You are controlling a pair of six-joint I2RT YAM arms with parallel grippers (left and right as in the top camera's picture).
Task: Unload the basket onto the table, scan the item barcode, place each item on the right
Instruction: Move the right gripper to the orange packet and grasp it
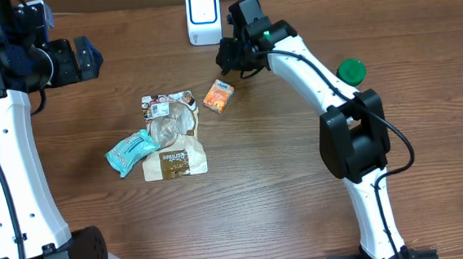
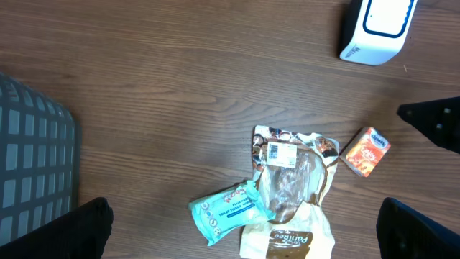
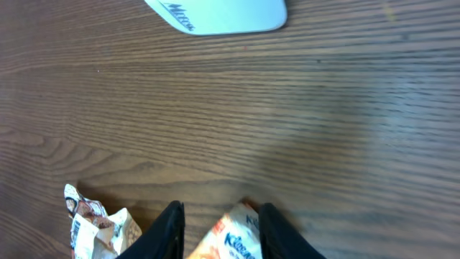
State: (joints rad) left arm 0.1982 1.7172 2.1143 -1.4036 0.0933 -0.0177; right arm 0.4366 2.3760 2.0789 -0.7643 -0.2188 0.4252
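Orange packet [image 3: 231, 239]: being cut off by bottom edge, right wrist view; contact with fingers [image 3: 169, 234] not being resolved. White scanner [image 3: 223, 13]: being cropped by top edge. Brown bag [image 2: 287, 241]: being cropped by bottom edge, left wrist view.

L pincer [image 1: 88, 59] wide open, off to side; R pincer [image 1: 232, 66] reached fwd, angled down, jaws part-closed.
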